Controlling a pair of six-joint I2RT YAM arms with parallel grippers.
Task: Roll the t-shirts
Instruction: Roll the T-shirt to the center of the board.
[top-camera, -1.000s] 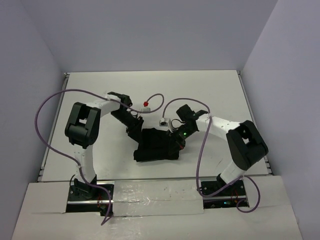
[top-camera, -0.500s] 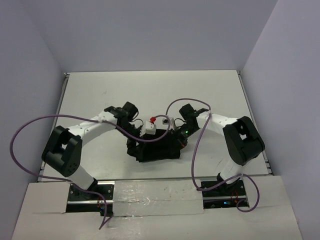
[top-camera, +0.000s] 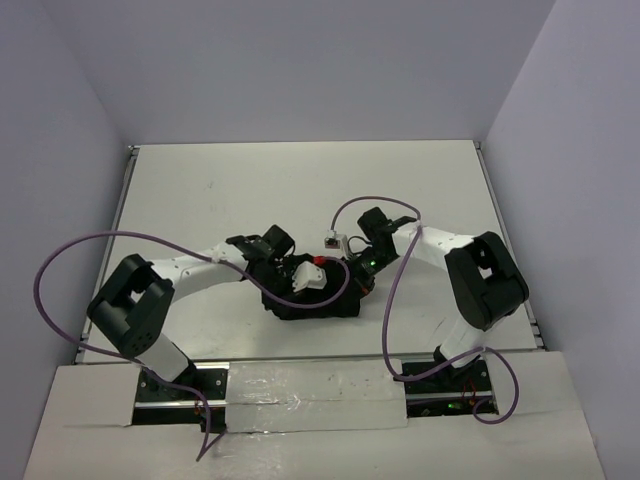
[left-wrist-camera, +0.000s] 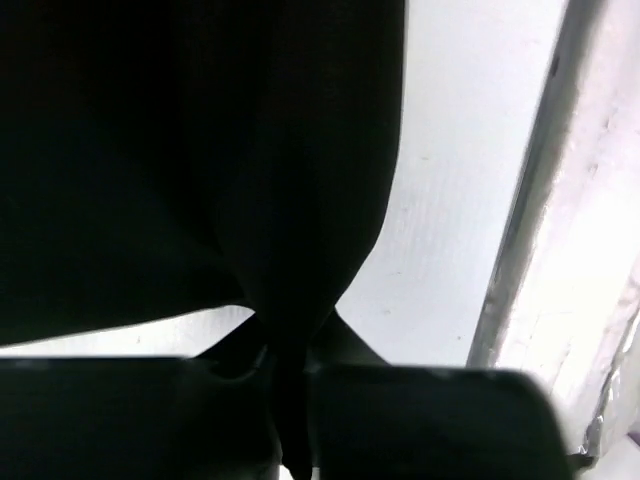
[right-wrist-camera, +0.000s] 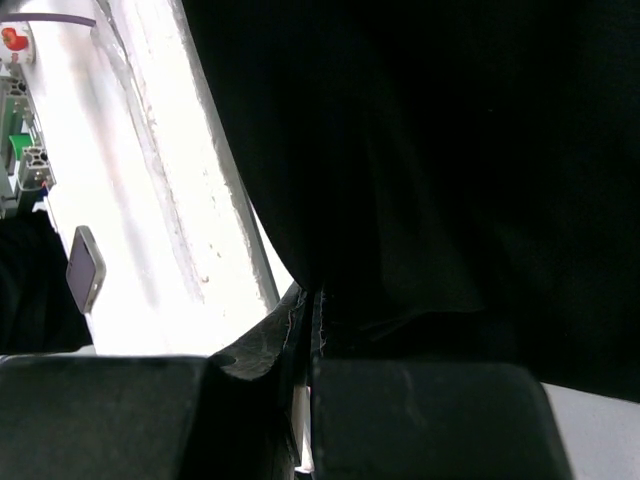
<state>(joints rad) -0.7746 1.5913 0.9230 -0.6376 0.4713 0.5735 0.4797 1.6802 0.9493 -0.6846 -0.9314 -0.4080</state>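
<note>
A black t-shirt (top-camera: 318, 302) lies bunched into a compact block on the white table, between the two arms. My left gripper (top-camera: 290, 290) sits at its left side, shut on a pinched fold of the black fabric (left-wrist-camera: 290, 345) that runs up between the jaws. My right gripper (top-camera: 360, 283) is at the block's right side, also shut on the t-shirt's edge (right-wrist-camera: 312, 310), where a frayed hem shows between its fingers. The black cloth (right-wrist-camera: 450, 150) fills most of both wrist views.
The white table (top-camera: 200, 190) stretches behind and to both sides of the shirt. A raised white strip with tape (top-camera: 310, 385) runs along the near edge by the arm bases. Purple cables (top-camera: 70, 260) loop off both arms. Grey walls enclose the table.
The left arm swung in from the shirt's far left corner to its left side and its jaws closed on the fabric. The shirt block has become more bunched. The right arm barely moved.
</note>
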